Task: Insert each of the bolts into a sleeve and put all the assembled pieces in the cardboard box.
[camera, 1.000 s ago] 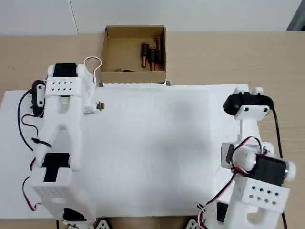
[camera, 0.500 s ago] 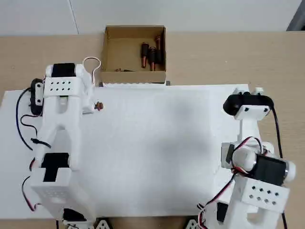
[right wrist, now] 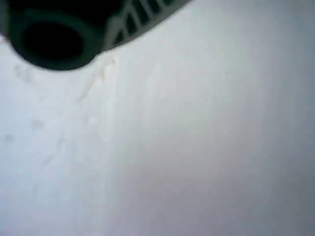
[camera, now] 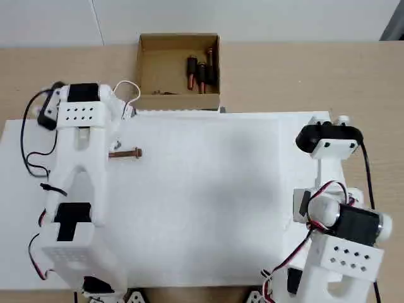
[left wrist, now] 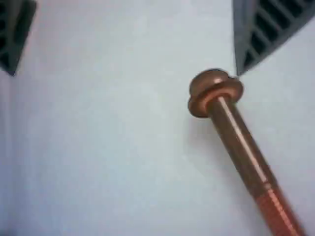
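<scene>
High view: bolt (camera: 126,153) lies loose on white sheet (camera: 208,189), no longer held by left gripper (left wrist: 128,44), whose jaws stand apart. Bolt is near the cardboard box (camera: 161,69), apparently unsleeved; insertion likely needs a fresh grasp.

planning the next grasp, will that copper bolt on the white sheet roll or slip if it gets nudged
The bolt lies flat on the white sheet; its round shank would probably roll if pushed sideways, though the wider flanged head may swing it in a curve. It looks like smooth, shiny metal, so likely rigid and somewhat slippery in a grip.
</scene>
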Controlling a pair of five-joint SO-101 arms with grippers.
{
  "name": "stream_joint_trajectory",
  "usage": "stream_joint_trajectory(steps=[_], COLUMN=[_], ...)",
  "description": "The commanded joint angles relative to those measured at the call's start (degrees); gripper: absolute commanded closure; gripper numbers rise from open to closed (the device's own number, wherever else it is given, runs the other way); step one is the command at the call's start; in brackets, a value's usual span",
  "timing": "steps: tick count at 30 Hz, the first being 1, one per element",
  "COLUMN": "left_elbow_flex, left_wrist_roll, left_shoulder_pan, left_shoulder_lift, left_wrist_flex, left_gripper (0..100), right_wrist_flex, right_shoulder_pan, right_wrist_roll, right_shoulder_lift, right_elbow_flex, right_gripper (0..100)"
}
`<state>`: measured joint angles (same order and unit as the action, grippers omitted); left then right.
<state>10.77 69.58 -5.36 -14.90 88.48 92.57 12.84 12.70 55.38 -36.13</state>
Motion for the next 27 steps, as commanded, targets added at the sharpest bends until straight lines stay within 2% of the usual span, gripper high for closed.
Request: stream_joint_trajectory(steps=[1, 7, 17, 22, 27], left_elbow_flex=[2.51, 2.51, 2.24, 2.24, 2.51], left_wrist_roll=[-15.03, -41.49, -76.48, -99.78, -112.62], left_shoulder_pan=[-0.26, -0.35, -0.7, -2.37, -3.96], left_shoulder_lift=[0.53, 0.44, 0.26, -0.35, -4.48], left_wrist_flex=[0.26, 0.53, 0.53, 0.09, 0.09], left_gripper=[73, 73, 73, 73, 73], right_wrist_flex=[0.22, 0.22, -0.31, -0.4, -0.31], right_shoulder_pan=[0.22, 0.22, 0.13, 0.13, 0.13], right_wrist_roll=[-0.09, -0.09, 3.87, 3.87, 3.87], right_shoulder_lift=[1.01, 1.01, 1.01, 1.01, 1.01], right_elbow_flex=[0.18, 0.18, 0.18, 0.18, 0.18], right_gripper=[99.2, 99.2, 99.2, 99.2, 99.2])
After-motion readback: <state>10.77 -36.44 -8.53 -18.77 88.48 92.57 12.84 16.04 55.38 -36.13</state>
